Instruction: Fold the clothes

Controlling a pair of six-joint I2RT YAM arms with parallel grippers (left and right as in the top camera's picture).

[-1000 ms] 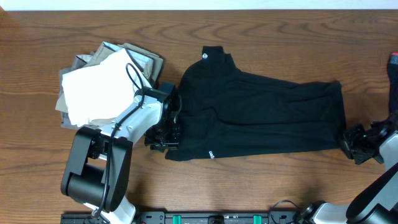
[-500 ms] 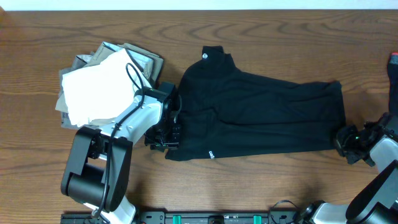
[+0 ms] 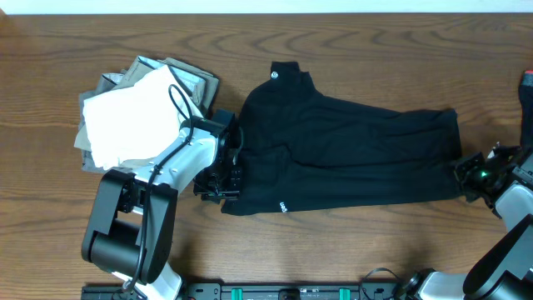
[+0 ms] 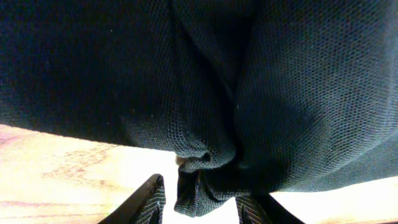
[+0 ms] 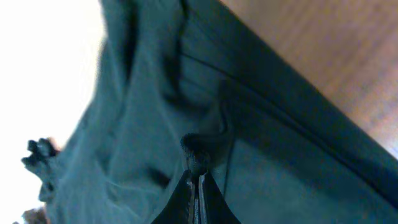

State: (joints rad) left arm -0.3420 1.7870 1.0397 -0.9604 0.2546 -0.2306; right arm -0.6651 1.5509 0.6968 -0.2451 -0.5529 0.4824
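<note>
Black shirt (image 3: pixel 350 154) lay spread on the bench (image 3: pixel 333 42). The left pincer (image 4: pixel 198 200) stood part open around its bunched edge and the right pincer (image 5: pixel 197 169) pinched the opposite edge. Recommended: even lift, cloth kept taut.

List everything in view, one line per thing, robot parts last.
black T-shirt: one, black, spread flat across the middle of the table, small white marks at neck and hem.
stack of clothes: one pile, white on top and grey beneath, left of the T-shirt.
red object: one, red, at the right edge of the overhead view, mostly cut off.
table: one, brown wood, under everything.
left gripper: one, dark fingers, at the T-shirt's left end, part open around bunched cloth.
right gripper: one, dark fingers, at the T-shirt's right end, shut with a pinch of cloth at the tips.
</note>
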